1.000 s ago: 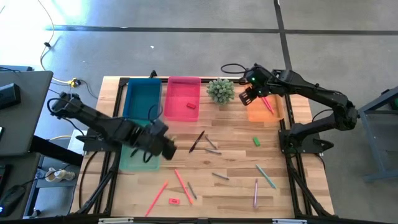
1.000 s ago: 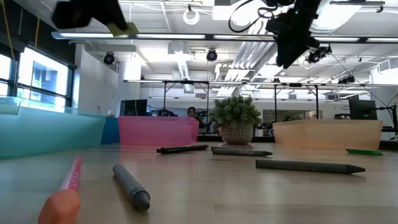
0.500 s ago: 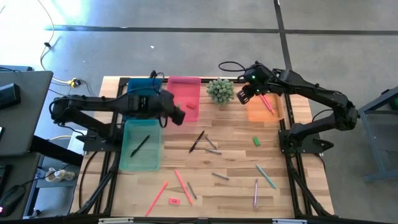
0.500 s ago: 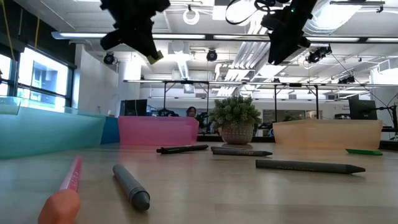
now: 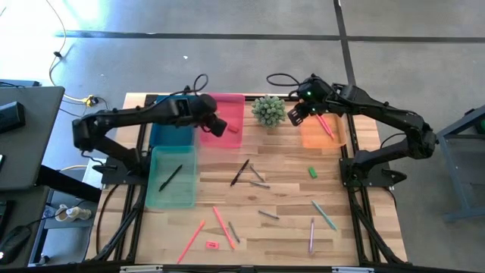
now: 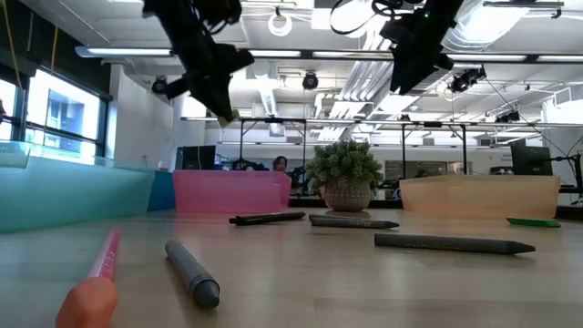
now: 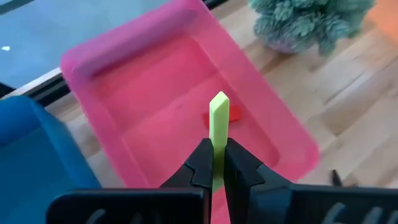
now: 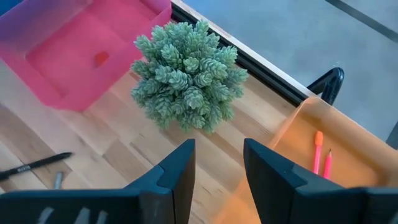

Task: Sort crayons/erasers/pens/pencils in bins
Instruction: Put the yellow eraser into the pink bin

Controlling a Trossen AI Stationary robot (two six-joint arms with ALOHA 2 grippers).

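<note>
My left gripper [image 5: 217,126] hangs over the pink bin [image 5: 223,106], shut on a yellow-green eraser [image 7: 219,121]; the low view shows the gripper [image 6: 225,111] high above the table. A red eraser [image 7: 232,114] lies on the pink bin's floor. My right gripper [image 5: 298,115] hovers open with nothing between its fingers, between the plant [image 5: 268,110] and the orange bin [image 5: 322,130], where pink pencils [image 8: 318,151] lie. Loose pencils [image 5: 222,225], pens [image 5: 240,172] and a green eraser [image 5: 311,173] lie on the table. My left gripper pinches the yellow-green eraser between its two fingers by the flat sides of one end [image 7: 217,163]. The other end [image 7: 219,102] sticks out past the fingertips. The fingers slant down over the pink bin, and the eraser is lifted clear of it.
A blue bin [image 5: 172,120] stands left of the pink one. In front of it is a pale teal bin [image 5: 173,180] holding a dark pen. The spiky green plant stands between the pink and orange bins. Grey crayons [image 5: 267,214] and a red eraser [image 5: 212,244] lie near the front.
My left gripper has swung from above the teal bin toward the table's far edge and right, coming over the pink bin, and has turned about its wrist on the way. It has stayed shut on the yellow-green eraser, which travelled with it in the air.
</note>
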